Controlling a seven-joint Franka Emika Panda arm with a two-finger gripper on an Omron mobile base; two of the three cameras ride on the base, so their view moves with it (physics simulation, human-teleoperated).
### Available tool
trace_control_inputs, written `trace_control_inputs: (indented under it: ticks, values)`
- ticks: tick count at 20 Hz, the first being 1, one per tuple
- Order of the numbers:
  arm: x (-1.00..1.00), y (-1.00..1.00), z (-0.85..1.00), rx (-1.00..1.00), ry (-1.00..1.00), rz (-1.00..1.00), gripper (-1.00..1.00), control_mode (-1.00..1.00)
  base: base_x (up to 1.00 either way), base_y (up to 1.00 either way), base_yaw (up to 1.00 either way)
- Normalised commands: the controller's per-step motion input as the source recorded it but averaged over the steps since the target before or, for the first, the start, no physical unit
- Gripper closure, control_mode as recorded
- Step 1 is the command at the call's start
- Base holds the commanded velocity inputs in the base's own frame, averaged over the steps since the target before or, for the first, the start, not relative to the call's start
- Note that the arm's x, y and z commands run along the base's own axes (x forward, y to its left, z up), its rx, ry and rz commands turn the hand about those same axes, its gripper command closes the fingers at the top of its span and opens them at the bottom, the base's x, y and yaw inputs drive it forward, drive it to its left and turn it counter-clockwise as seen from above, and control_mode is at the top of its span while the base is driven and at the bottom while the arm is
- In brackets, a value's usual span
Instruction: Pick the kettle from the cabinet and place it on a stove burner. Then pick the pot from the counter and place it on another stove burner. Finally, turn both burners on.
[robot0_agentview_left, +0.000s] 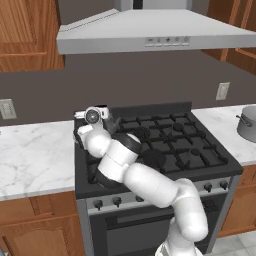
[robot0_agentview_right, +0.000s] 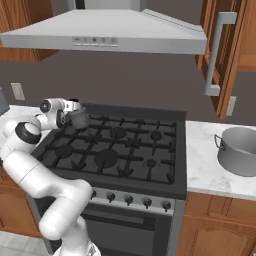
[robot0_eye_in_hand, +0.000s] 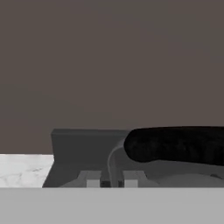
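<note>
Kettle placement is the step in hand, as far as I can judge.

Left base view: the arm reaches over the black range toward its back left corner, and the gripper (robot0_agentview_left: 111, 121) sits low over the rear left of the stove burners (robot0_agentview_left: 172, 140). The arm's own links cover most of what's under the hand, so the kettle is hard to make out here. The pot (robot0_agentview_left: 248, 122) is off to the right on the counter (robot0_agentview_left: 30, 152), well apart from the range.

Right base view: better angle. The gripper (robot0_agentview_right: 75, 114) is at the far left rear of the cooktop, and a small dark rounded shape touching it looks like the kettle (robot0_agentview_right: 79, 119), sitting on or just above the back left grate. The pot (robot0_agentview_right: 239, 150) waits on the white marble to the right of the stove, under the cabinet (robot0_agentview_right: 225, 55) with its grey bar handle.

Hand view: the kettle's black arched handle (robot0_eye_in_hand: 179, 144) runs across right above the finger tips (robot0_eye_in_hand: 89, 179), with the range's back rail and the wall behind. The tips look nearly together with a thin bit of handle between them, but I can't tell whether they're pinching it or letting go.

Next move, I'd guess: make sure the kettle sits flat on the grate, spread the jaws fully, lift clear without snagging the handle, then go for the pot.
</note>
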Motion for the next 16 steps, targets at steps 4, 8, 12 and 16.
trace_control_inputs:
  ticks: [4,8,12,16]
  values:
    - [-0.06,0.0,-0.13,0.0,-0.02,0.0,-1.0,-1.0,0.0,0.0,0.0]
    - [0.0,0.0,0.0,0.01,-0.03,0.0,-1.0,-1.0,0.0,0.0,0.0]
    - [0.0,0.0,0.0,0.0,0.0,0.0,-1.0,-1.0,0.0,0.0,0.0]
    - [0.0,0.03,0.03,0.0,0.0,0.0,-1.0,-1.0,0.0,0.0,0.0]
